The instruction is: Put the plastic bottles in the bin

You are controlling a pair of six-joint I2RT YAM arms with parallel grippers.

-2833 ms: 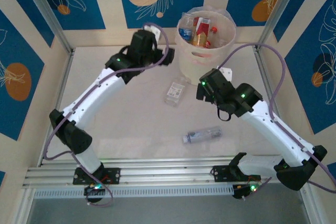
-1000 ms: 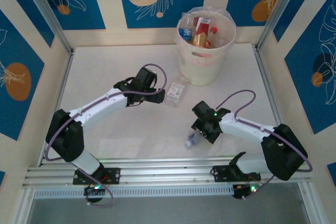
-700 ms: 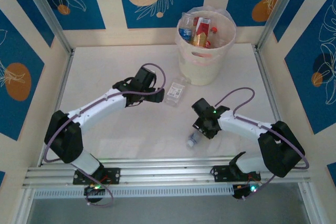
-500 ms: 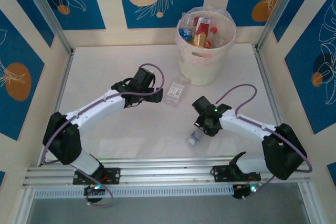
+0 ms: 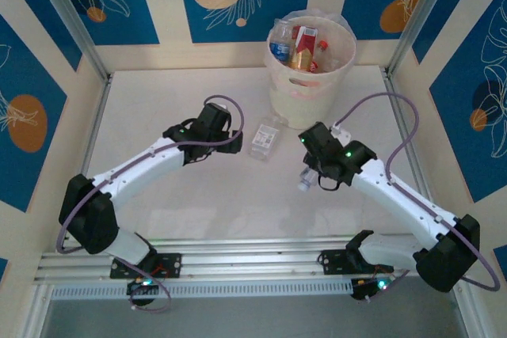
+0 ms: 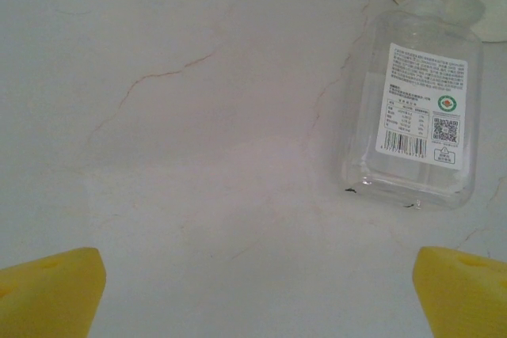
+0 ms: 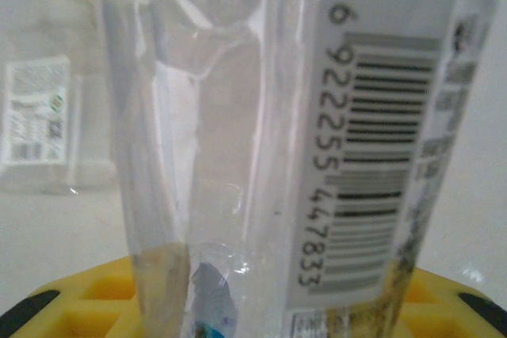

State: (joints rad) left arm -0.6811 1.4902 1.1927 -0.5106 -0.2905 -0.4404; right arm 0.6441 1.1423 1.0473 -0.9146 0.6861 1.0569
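The round clear bottle (image 7: 261, 156) is empty, thin-walled plastic. I judge it very light, springy under pressure and slick, so it can dent or squirt out of a pinch rather than break. The right gripper (image 5: 310, 172) is clamped across its body, at the part with the barcode label, and the wall already looks creased there. The bottle hangs below that hand to the right of the table's middle, apparently off the surface, with the bin (image 5: 310, 96) just beyond it on the far side. A hold across the middle of the body seems sound for so light a thing; firm but modest pressure should be enough. The flat square bottle (image 6: 416, 128) lies label-up on the table (image 5: 182, 100), close against the near left foot of the bin. It looks equally light and smooth, with stiffer corners, so pinching across its two narrow sides should keep it from skating. The left gripper (image 6: 257, 290) hovers just left of it with its jaws spread wide and nothing between them. The bin, at the far side of the table, already holds several bottles (image 5: 297, 45), piled to its rim. It is far larger than either bottle.
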